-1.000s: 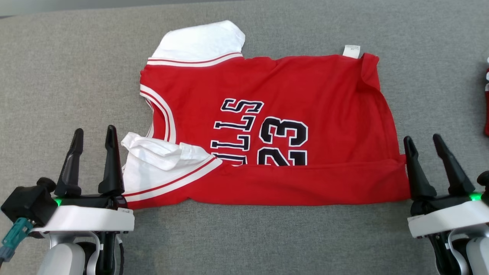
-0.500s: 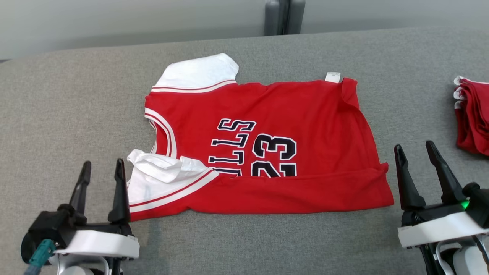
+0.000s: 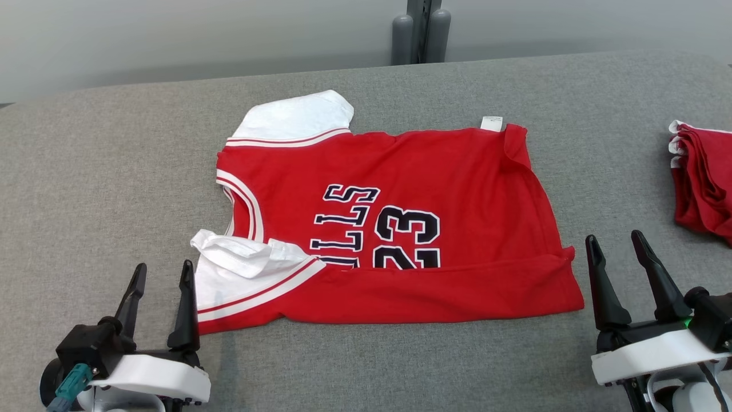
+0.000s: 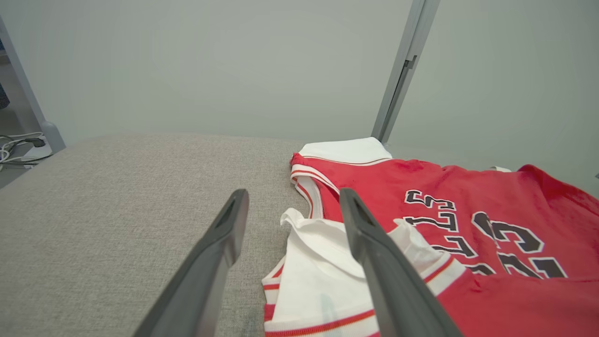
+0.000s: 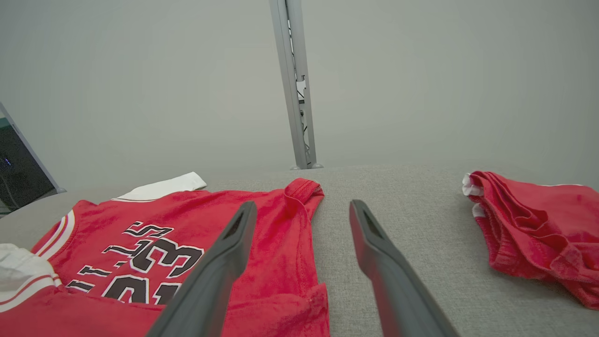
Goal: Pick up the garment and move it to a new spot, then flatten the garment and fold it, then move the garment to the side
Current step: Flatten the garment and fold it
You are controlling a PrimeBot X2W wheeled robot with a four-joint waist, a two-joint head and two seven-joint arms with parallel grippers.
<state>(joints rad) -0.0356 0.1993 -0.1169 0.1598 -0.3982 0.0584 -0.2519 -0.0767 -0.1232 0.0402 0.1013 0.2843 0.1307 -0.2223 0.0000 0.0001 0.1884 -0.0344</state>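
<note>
At the near edge of the grey fabric-covered tabletop (image 3: 86,189), my left tool (image 3: 164,266) and right tool (image 3: 613,237) stand spread and empty, one just off each end of the red basketball jersey with white sleeves (image 3: 434,171). The jersey lies flat mid-tabletop, its near long edge folded up over the lower part of the black numerals. I judge the first fold made, with further folds and the move aside left to do. A pile of red garments (image 3: 700,183) sits at the right edge.
</note>
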